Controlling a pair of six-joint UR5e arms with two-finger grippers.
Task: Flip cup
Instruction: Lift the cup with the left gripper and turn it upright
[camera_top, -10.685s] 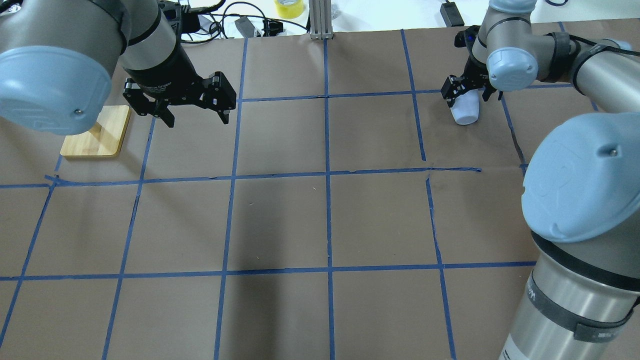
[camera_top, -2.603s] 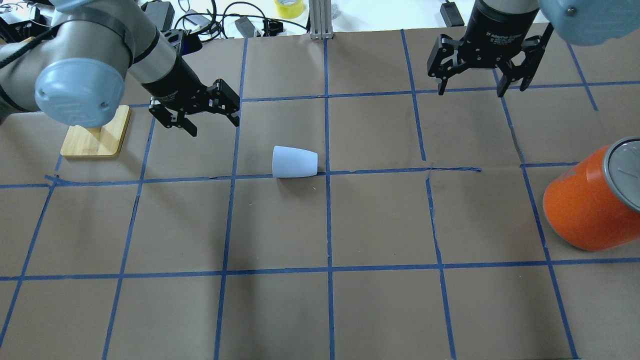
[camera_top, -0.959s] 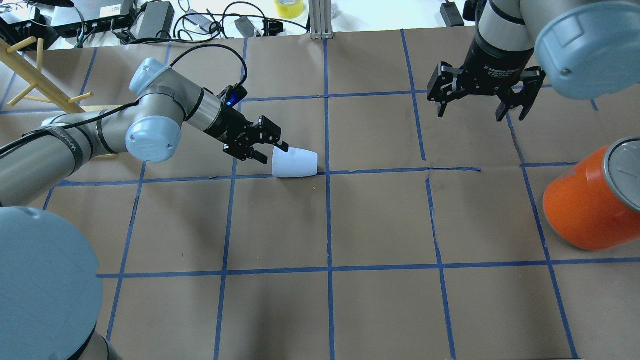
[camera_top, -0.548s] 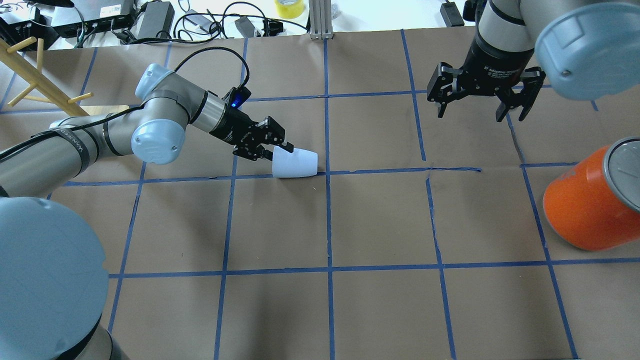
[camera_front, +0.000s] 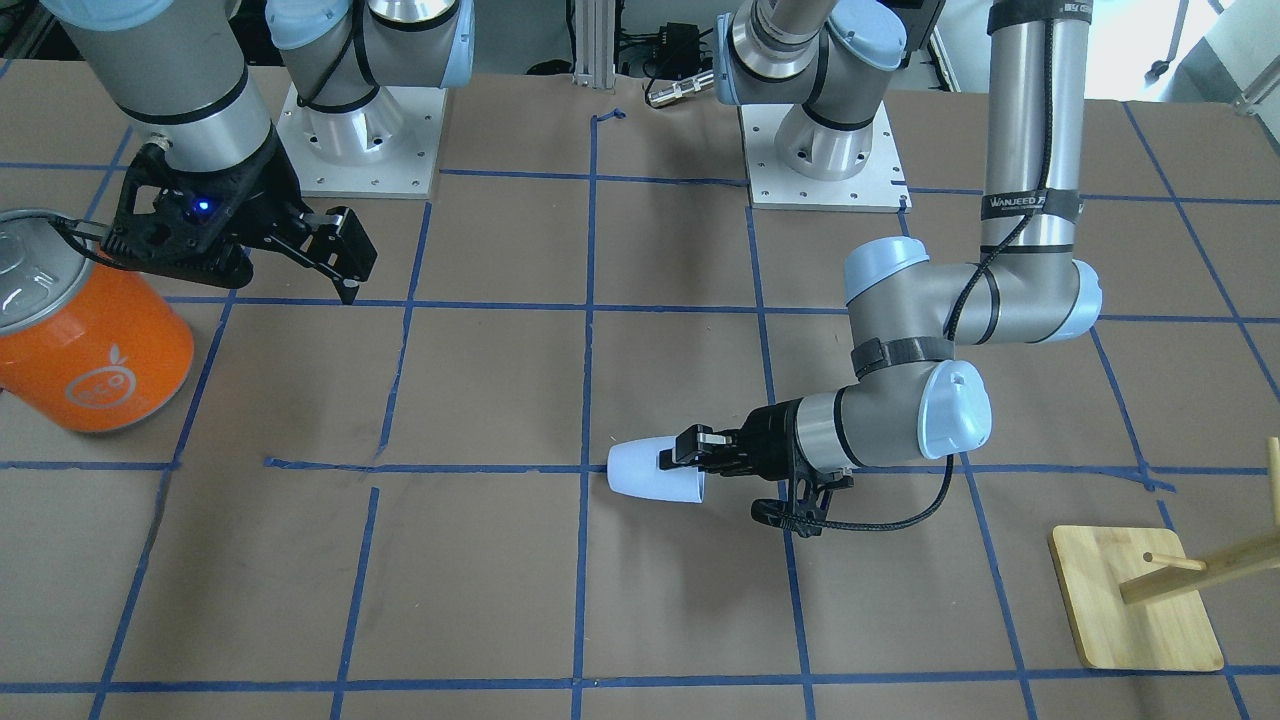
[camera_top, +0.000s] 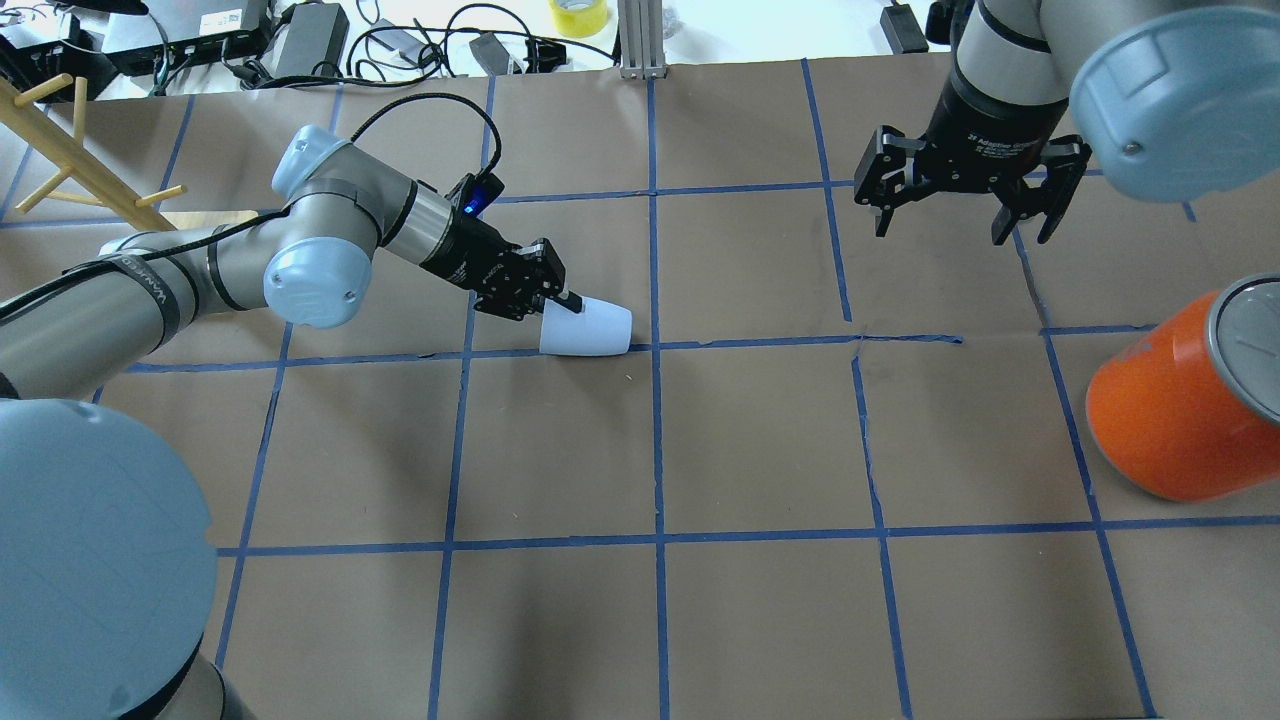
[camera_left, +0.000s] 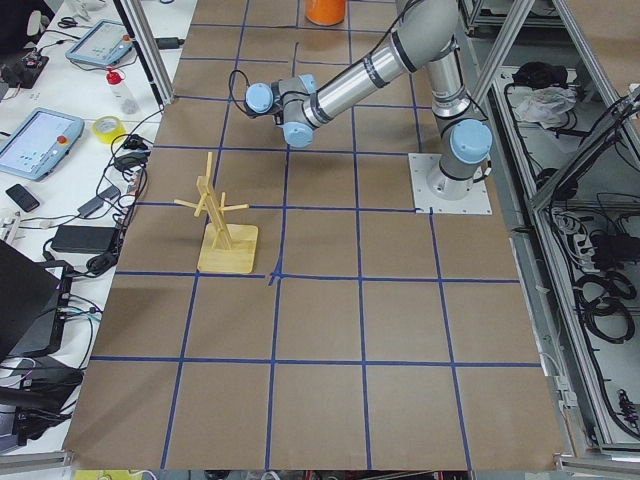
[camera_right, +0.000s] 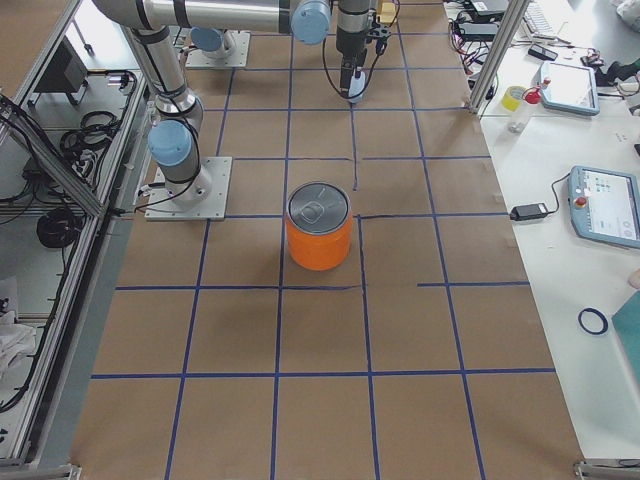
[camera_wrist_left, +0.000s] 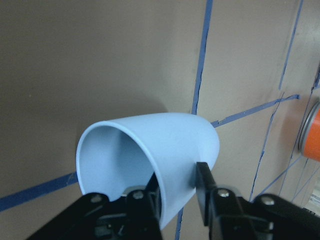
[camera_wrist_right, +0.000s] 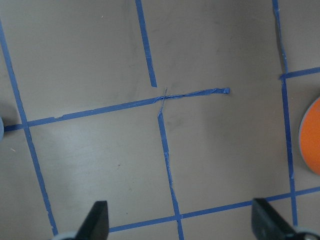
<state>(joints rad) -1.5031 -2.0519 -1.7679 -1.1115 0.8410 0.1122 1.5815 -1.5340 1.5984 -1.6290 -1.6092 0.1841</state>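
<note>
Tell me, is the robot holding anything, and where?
The left gripper pinches the cup by its rim wall, one finger inside and one outside. The right gripper is open and holds nothing.

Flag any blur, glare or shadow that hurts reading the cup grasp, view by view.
Left wrist view: the cup is sharp and evenly lit, but the left gripper's fingers are dark. Right wrist view: the right gripper's fingertips are soft blurs, the table sharp. Overhead view: the strip beyond the table is washed out; broad soft shadows cross the table's near half.
</note>
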